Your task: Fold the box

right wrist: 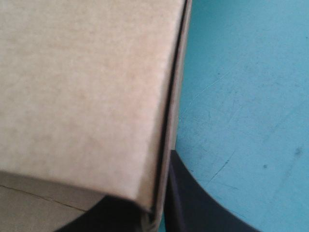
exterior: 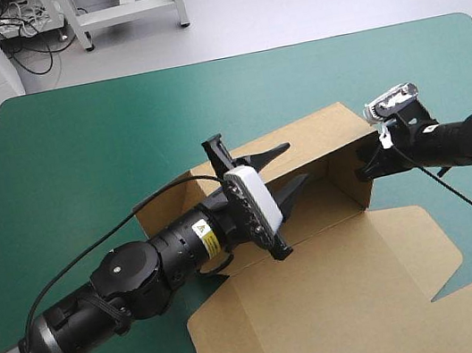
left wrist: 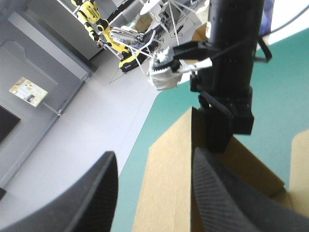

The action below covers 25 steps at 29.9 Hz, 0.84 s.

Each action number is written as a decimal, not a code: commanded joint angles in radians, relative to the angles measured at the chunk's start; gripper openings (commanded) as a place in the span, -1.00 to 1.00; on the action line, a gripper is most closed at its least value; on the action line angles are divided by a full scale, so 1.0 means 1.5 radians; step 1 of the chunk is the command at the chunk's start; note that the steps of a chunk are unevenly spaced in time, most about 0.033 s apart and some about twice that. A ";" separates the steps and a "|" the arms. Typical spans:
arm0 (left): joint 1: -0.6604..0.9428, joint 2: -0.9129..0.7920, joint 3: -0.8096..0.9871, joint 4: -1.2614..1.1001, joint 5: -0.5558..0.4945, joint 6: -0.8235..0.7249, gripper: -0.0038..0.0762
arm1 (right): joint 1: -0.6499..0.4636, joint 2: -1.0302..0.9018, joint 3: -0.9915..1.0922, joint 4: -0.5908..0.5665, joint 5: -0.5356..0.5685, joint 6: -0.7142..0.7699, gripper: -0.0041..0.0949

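Two robot arms work a brown box (exterior: 329,297) on the teal-green table (exterior: 77,149), seen from above with the sheet partly raised into an open tray and its lid lying flat on the cover, on the near side of both grippers. The left gripper (exterior: 297,161) hangs over the tray with its black fingers spread well apart, holding nothing. One finger reaches over the tray's far long wall and the other over the tray's floor. From the left wrist, the left gripper (left wrist: 154,159) has the box (left wrist: 166,193) rising in the gap between its parted fingers (left wrist: 82,203), nearer to one of them. Whether either finger touches the board cannot be told. Straight ahead of it stands the right gripper (left wrist: 219,135), set on the corner of the tray's end wall. In the high view that right gripper (exterior: 363,164) meets the tray at its right end, at the upright end wall. Its own wrist camera shows the right gripper (right wrist: 154,203) all but closed, the doubled board of the box (right wrist: 82,87) pinched between the two jaws. One black finger (right wrist: 193,208) lies against the wall's outer face, with bare table (right wrist: 241,96) beside it. The other jaw sits dark under the board on the wall's inner side.
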 commanded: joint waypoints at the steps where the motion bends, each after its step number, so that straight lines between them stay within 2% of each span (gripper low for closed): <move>1: -0.004 -0.024 -0.042 -0.029 -0.004 -0.065 -0.02 | 0.004 -0.017 -0.017 0.029 -0.012 -0.002 -0.96; 3: -0.003 -0.023 -0.058 -0.032 0.034 -0.082 -0.02 | 0.004 -0.017 -0.017 0.029 -0.012 0.002 -0.96; 8: 0.005 -0.012 -0.126 -0.051 0.237 -0.082 -0.02 | 0.002 -0.017 -0.017 0.029 -0.012 0.004 -0.96; 11: 0.047 -0.012 -0.171 -0.111 0.310 -0.029 -0.03 | 0.002 -0.017 -0.017 0.029 -0.012 0.008 -0.96; 16: 0.170 -0.012 -0.237 -0.287 0.363 0.134 -0.03 | 0.002 -0.017 -0.017 0.024 -0.011 0.014 -0.96; 22: 0.397 -0.012 -0.272 -0.533 0.406 0.301 -0.03 | 0.002 -0.017 -0.017 0.016 -0.011 0.019 -0.96; 25: 0.507 -0.012 -0.272 -0.652 0.458 0.380 -0.03 | 0.002 -0.017 -0.017 0.001 -0.011 0.031 -0.96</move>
